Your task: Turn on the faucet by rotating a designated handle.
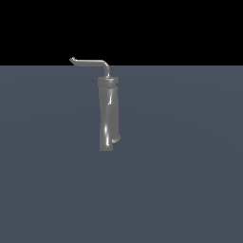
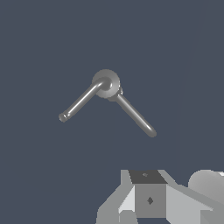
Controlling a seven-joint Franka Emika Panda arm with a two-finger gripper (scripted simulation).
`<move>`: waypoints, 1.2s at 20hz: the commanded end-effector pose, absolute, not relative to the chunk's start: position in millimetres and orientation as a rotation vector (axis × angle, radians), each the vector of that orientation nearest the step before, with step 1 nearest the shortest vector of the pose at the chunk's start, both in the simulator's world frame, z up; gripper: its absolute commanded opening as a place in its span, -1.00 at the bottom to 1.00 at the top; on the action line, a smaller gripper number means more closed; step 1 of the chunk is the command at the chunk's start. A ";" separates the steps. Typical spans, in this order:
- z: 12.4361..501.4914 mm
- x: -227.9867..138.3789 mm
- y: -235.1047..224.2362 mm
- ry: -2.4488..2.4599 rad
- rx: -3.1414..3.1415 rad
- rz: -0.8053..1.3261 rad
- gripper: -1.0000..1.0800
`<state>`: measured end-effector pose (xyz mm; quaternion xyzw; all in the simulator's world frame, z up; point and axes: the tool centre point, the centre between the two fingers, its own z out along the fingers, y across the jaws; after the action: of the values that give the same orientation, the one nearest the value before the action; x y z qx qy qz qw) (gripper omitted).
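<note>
**Inventory: faucet fixture, handle and gripper as seen from my station**

1. Ground plane (image 1: pixel 190 180). Flat slate-blue surface filling the lower part of the exterior view, meeting a black background at a straight horizon. I see the same surface as the backdrop in the wrist view.

2. Faucet (image 1: pixel 108 114). Glossy grey metallic column, tall and slightly twisted, standing upright near the centre of the exterior view. A small nub (image 1: pixel 116 139) projects low down on the exterior view's right side of the column. In the wrist view I look down on the rounded top of the column (image 2: pixel 106 82), with a second thin rod (image 2: pixel 135 116) running out from beside it; I cannot tell what that rod is.

3. Handle (image 1: pixel 90 61). Thin grey rod, far slimmer than the column. It rises from the column top, bends through a curved elbow and runs level toward the exterior view's left, ending in a small angled tip. In the wrist view it extends from the column top to a cut end (image 2: pixel 64 117).

4. Gripper (image 2: pixel 148 199). The fingers and part of the grey housing show at the edge of the wrist view, well apart from the handle and touching nothing. The fingertips are in view, but I cannot tell how the jaws stand. It does not appear in the exterior view.
</note>
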<state>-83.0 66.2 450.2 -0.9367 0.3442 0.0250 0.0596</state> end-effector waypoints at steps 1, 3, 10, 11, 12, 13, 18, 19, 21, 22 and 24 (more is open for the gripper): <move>441.7 -69.8 70.9 1.133 -2.805 0.085 -1.00; 434.5 -59.6 74.6 1.204 -2.780 0.090 -1.00; 407.0 -25.5 88.6 1.451 -2.683 0.100 -1.00; 402.8 -20.8 90.7 1.486 -2.668 0.100 -1.00; 398.5 -16.2 92.8 1.520 -2.653 0.100 -1.00; 394.1 -11.6 94.9 1.555 -2.638 0.099 -1.00; 371.5 10.4 105.9 1.724 -2.555 0.089 -1.00; 366.8 14.6 108.2 1.758 -2.538 0.086 -1.00; 357.2 22.9 112.8 1.823 -2.502 0.078 -1.00; 352.4 26.9 115.1 1.856 -2.483 0.073 -1.00; 342.9 34.5 119.6 1.917 -2.447 0.063 -1.00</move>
<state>28.5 116.0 350.1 -0.7978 0.6021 0.0230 0.0192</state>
